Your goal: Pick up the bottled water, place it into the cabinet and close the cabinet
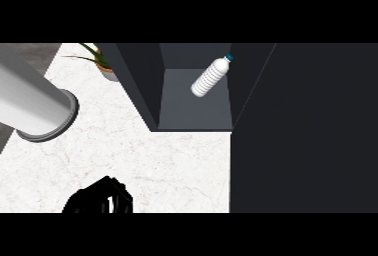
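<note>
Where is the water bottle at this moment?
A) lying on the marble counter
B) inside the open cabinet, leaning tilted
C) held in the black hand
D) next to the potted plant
B: the water bottle leans tilted inside the open cabinet, with no hand on it.

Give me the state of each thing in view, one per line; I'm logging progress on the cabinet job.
bottled water: inside the cabinet, lying tilted, blue cap toward the back, held by nothing.
cabinet: open, not yet closed.
left robot hand: low at the view's lower edge, fingers curled, holding nothing.
right robot hand: not in view.
potted plant: upright on the counter, left of the cabinet.
</note>
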